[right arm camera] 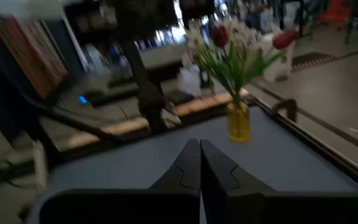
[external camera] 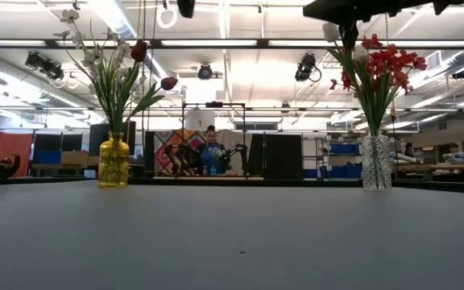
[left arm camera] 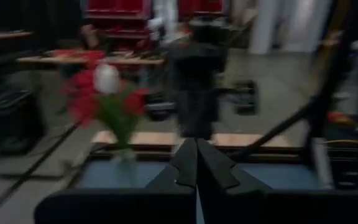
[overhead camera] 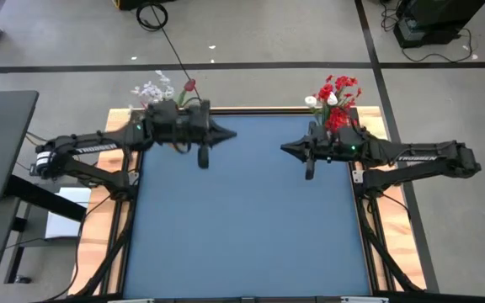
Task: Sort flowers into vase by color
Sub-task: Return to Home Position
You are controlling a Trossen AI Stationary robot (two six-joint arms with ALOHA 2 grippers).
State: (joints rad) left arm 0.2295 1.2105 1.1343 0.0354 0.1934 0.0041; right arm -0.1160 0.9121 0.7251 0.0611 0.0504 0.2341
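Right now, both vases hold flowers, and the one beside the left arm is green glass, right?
Not quite. The low view shows a yellow vase beside the left arm, not a green one. Both vases do hold flowers; the other is a clear vase.

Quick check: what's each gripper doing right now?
Left gripper: shut, holding nothing, raised near the yellow vase.
Right gripper: shut, holding nothing, raised near the clear vase.
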